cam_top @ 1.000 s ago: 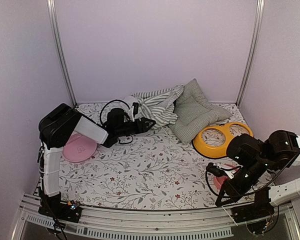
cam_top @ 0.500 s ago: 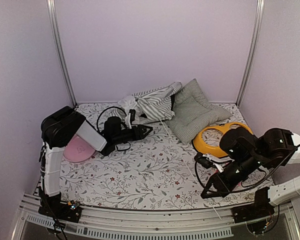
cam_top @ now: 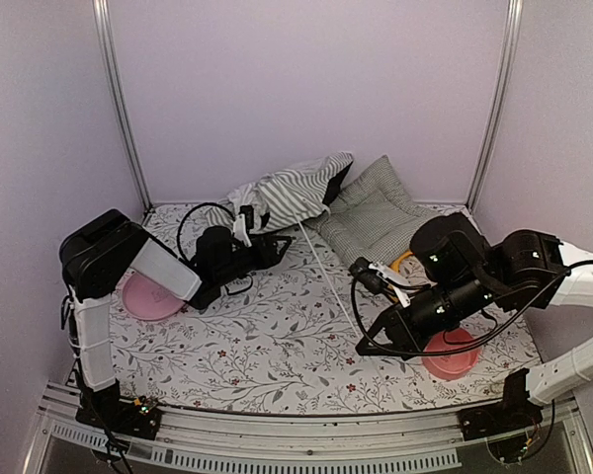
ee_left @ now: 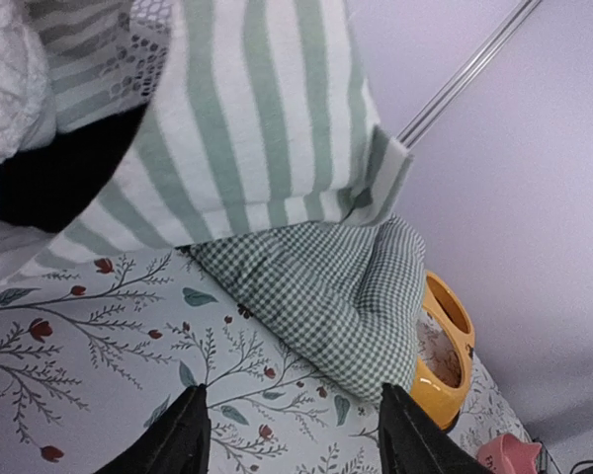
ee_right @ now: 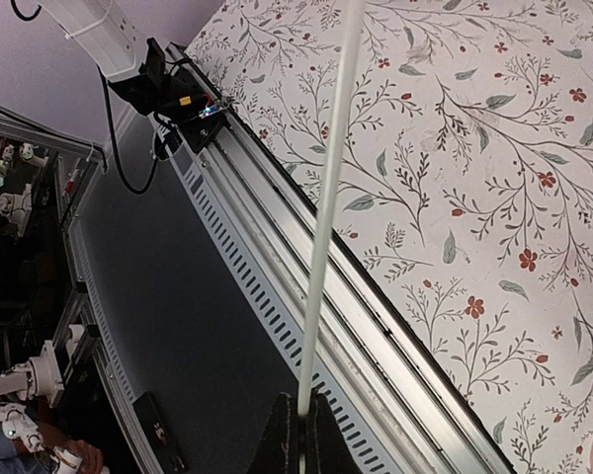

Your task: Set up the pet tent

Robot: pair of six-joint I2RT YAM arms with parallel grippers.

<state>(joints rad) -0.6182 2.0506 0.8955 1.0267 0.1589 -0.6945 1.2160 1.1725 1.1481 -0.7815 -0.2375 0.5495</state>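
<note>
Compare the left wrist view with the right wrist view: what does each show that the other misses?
Only the left wrist: striped tent fabric, the cushion, the yellow bowl holder and the open left gripper. Only the right wrist: a white pole pinched in the shut right gripper, and the table's edge rail. Both: the floral tablecloth.

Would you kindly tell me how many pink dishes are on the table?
2. One pink dish lies at the left, partly hidden by the left arm; the other pink dish lies front right, partly behind the right arm. Others could be hidden.
</note>
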